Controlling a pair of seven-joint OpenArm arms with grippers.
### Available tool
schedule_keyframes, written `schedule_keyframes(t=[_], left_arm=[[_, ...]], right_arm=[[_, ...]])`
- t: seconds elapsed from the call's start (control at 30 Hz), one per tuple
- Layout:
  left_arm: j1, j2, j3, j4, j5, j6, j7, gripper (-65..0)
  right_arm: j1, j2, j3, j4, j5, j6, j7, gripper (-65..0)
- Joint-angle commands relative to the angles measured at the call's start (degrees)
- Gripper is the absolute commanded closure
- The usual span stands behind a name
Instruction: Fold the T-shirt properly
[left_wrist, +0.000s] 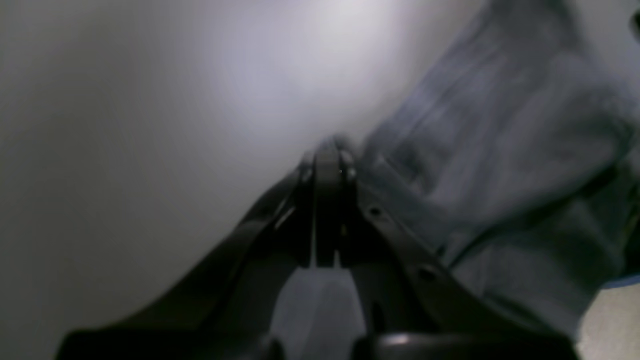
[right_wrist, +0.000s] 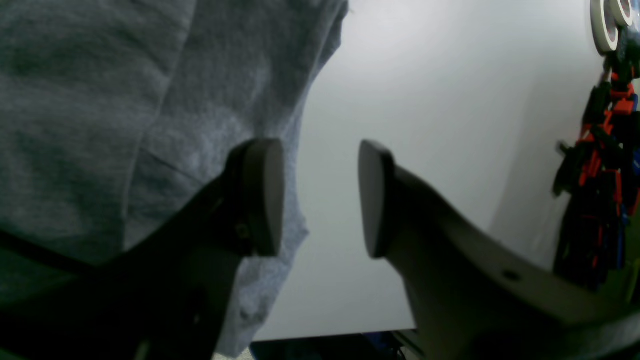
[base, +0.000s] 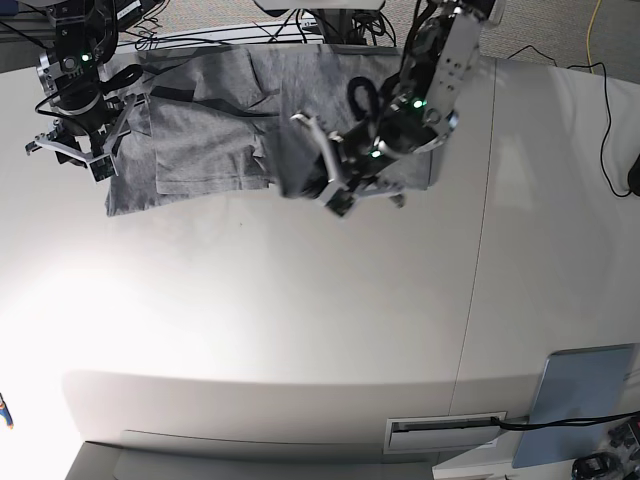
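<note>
Your right tool (right_wrist: 320, 197) has its fingers apart with nothing between them; the T-shirt (right_wrist: 125, 100) lies just beside one finger. Your left tool (left_wrist: 327, 160) has its fingers pressed together, the blurred grey cloth close alongside. The shirt lies rumpled on the white worktop (base: 300, 320).

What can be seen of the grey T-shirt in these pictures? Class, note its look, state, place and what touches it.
The T-shirt is heather-grey knit fabric, like cotton, lying rumpled and partly folded on the far side of the white table, with creases and overlapping layers. No lettering shows. The left gripper, its jaws closed in the left wrist view, sits at the shirt's near edge; whether cloth is pinched is unclear. The right gripper is open at the shirt's other edge, one finger over the cloth.
</note>
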Motion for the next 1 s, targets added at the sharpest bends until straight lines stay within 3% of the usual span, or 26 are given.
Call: schedule_keyframes(t=[0.0, 0.1, 0.2, 0.3, 0.33, 0.4, 0.47, 0.6, 0.67, 0.73, 0.8, 0.97], left_arm=[[-1.33, 0.55, 0.61, 0.92, -0.13, 1.44, -1.44, 0.0], [-2.4, 1.11, 0.7, 0.96, -0.57, 4.15, -1.03, 0.0], [-2.23, 0.96, -0.79, 1.05, -0.57, 4.02, 0.63, 0.0], [-1.6, 0.83, -4.11, 1.07, -1.36, 3.89, 2.01, 0.0], [-1.25, 0.83, -5.79, 1.18, -2.45, 3.52, 2.19, 0.0], [-0.48, 0.85, -10.05, 1.66, -6.36, -0.7, 3.23, 0.0], [0.15, 0.83, -14.53, 2.12, -12.0, -6.05, 5.31, -2.1], [0.46, 0.83, -21.62, 2.23, -24.04, -13.66, 13.31, -22.9], [0.48, 0.85, -23.91, 2.23, -28.89, -15.78, 16.85, -30.2], [0.63, 0.83, -25.14, 2.23, -32.0, -16.72, 19.04, -30.9], [0.94, 0.85, -25.2, 2.23, -32.79, -17.03, 19.43, -30.9], [1.55, 0.85, -25.09, 2.23, -32.79, -17.05, 19.39, -30.9]], right_arm=[[0.15, 0.83, 0.55, 0.94, -0.92, -0.48, 0.68, -24.7], [0.15, 0.81, 0.55, 0.94, -0.94, -0.5, 0.7, -24.7], [0.15, 0.81, 0.55, 0.94, -0.9, -0.98, 0.76, -24.6], [0.13, 0.81, 1.22, 0.9, -0.63, -4.72, 2.6, -24.6], [0.15, 0.81, 2.29, 0.87, 0.24, -5.27, 3.5, -24.6], [0.15, 0.79, 6.21, 0.87, 5.6, -5.33, 3.41, -24.6], [0.15, 0.76, 11.37, 0.2, 11.41, -3.13, 1.95, -24.6], [0.17, 0.81, 21.77, -4.83, 23.1, 4.68, 0.42, -25.0], [0.17, 0.81, 25.86, -8.17, 28.02, 7.82, 0.42, -30.0], [0.17, 0.81, 28.52, -10.97, 32.79, 10.16, 1.01, -38.4], [0.17, 0.87, 29.42, -13.57, 36.68, 9.9, 2.12, -47.5], [2.8, 0.98, 29.24, -17.59, 43.01, 10.19, -8.94, -49.6]])
